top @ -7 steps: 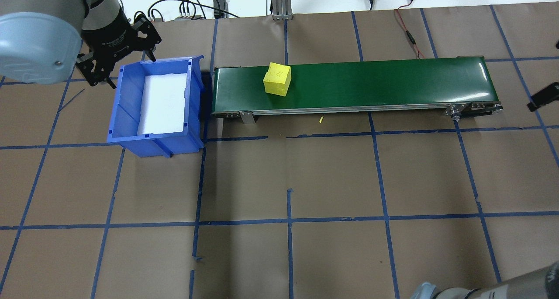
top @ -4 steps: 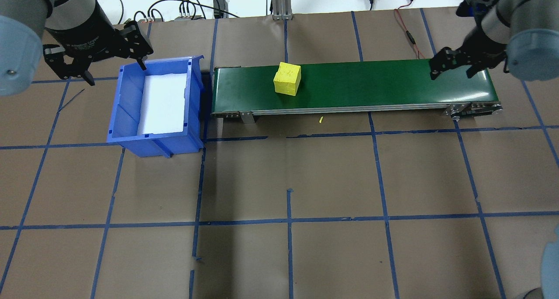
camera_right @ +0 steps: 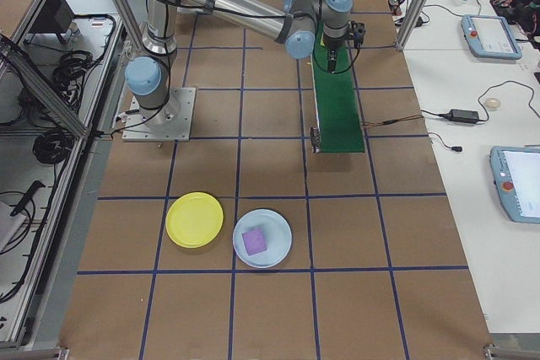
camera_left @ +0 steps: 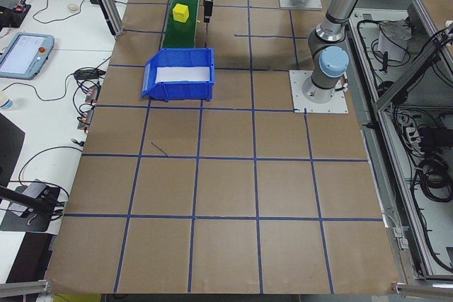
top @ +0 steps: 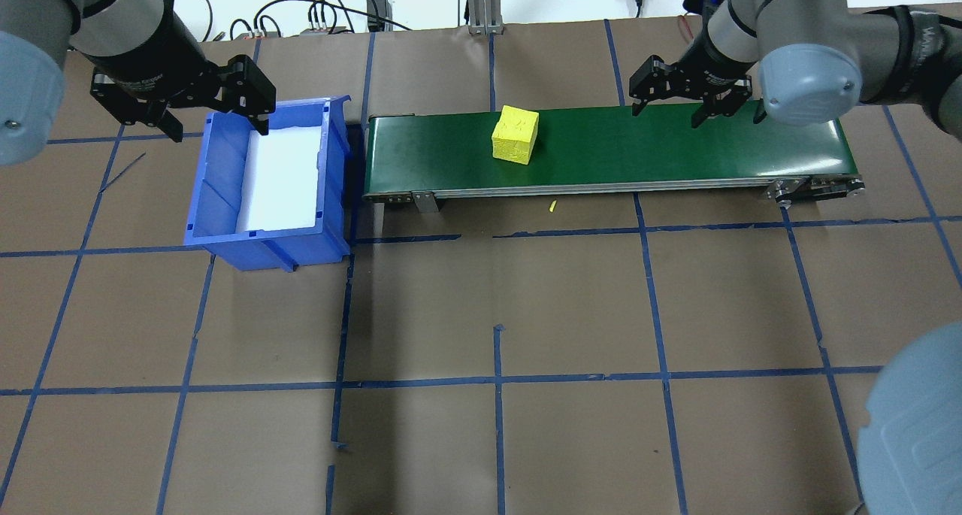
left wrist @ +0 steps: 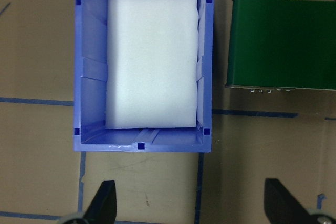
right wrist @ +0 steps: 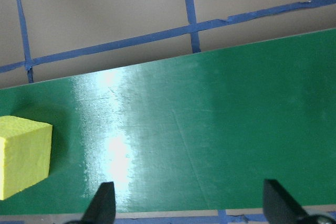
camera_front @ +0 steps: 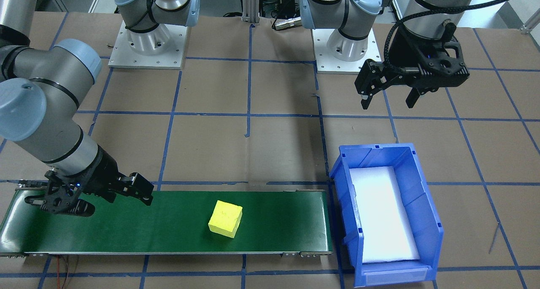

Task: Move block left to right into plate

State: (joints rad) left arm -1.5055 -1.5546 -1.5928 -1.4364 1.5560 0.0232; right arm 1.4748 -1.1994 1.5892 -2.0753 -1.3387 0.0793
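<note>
The yellow block rides on the green conveyor belt, left of its middle; it also shows in the front view and at the left edge of the right wrist view. My right gripper hovers open over the belt, well to the block's right, nothing between its fingers. My left gripper hangs open over the far rim of the blue bin, holding nothing. The yellow plate lies on the table in the right side view, far from the belt.
A light blue plate holding a purple block sits beside the yellow plate. White foam lines the blue bin, which stands at the belt's left end. Cables run along the table's far edge.
The block has travelled rightward along the belt. My right arm has swung in from the right and moved left over the belt. My left gripper has shifted slightly by the bin.
</note>
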